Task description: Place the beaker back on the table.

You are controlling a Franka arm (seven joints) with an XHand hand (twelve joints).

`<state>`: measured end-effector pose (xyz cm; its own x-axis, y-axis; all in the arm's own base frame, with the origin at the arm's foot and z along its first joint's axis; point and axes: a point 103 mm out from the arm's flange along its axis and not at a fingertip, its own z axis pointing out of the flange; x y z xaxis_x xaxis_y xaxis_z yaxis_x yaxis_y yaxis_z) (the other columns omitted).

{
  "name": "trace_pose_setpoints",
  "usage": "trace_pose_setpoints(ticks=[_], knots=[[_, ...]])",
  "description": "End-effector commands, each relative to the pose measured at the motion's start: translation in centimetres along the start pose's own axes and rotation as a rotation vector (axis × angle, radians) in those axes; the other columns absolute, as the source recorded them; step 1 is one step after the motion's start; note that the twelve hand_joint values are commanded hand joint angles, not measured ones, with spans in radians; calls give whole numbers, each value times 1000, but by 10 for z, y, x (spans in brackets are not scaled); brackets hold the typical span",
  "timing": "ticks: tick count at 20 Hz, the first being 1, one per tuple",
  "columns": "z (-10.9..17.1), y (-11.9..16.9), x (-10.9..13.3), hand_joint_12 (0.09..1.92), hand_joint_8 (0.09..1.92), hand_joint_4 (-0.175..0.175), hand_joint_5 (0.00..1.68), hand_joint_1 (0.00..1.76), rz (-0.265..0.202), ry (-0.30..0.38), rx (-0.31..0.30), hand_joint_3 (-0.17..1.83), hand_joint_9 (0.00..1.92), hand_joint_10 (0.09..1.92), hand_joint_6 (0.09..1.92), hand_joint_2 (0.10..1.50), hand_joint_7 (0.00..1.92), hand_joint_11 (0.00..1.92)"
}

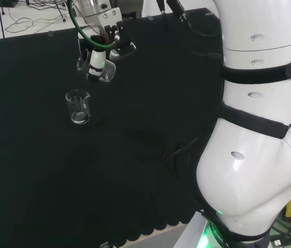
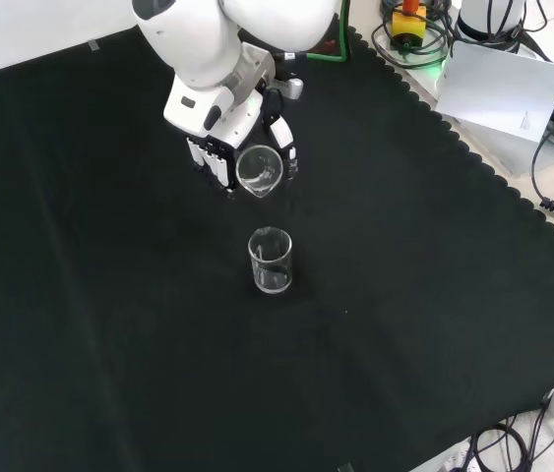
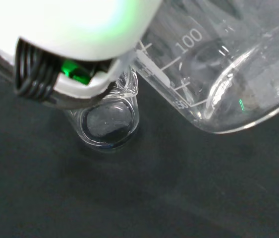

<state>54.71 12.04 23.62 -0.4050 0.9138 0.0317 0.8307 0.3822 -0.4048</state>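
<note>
The robot hand (image 2: pixel 227 138) has its fingers curled around a clear beaker (image 2: pixel 259 170), holding it tilted above the table (image 2: pixel 109 324). A second beaker (image 2: pixel 270 261) stands upright on the cloth, near the held one.

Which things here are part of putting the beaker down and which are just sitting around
Part of the job:
- held beaker, tilted, above the cloth
- robot hand, curled round it
- black cloth

Just lying about:
- second beaker, upright on the cloth
- cables beyond the cloth's edge

a lab: glass beakers (image 2: pixel 271 261) on a black cloth-covered bench (image 2: pixel 109 324).
</note>
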Motion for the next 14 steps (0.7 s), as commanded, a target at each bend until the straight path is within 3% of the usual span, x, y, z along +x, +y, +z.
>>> trace_pose_setpoints(ticks=[1, 14], knots=[[6, -1, -10, 844, 715, -175, 1236, 1308, -10, 69, -27, 725, 1662, 87, 741, 626, 1291, 1190], [42, -5, -40, 847, 716, -175, 1235, 1308, -16, 218, -162, 724, 1657, 87, 742, 627, 1290, 1184]])
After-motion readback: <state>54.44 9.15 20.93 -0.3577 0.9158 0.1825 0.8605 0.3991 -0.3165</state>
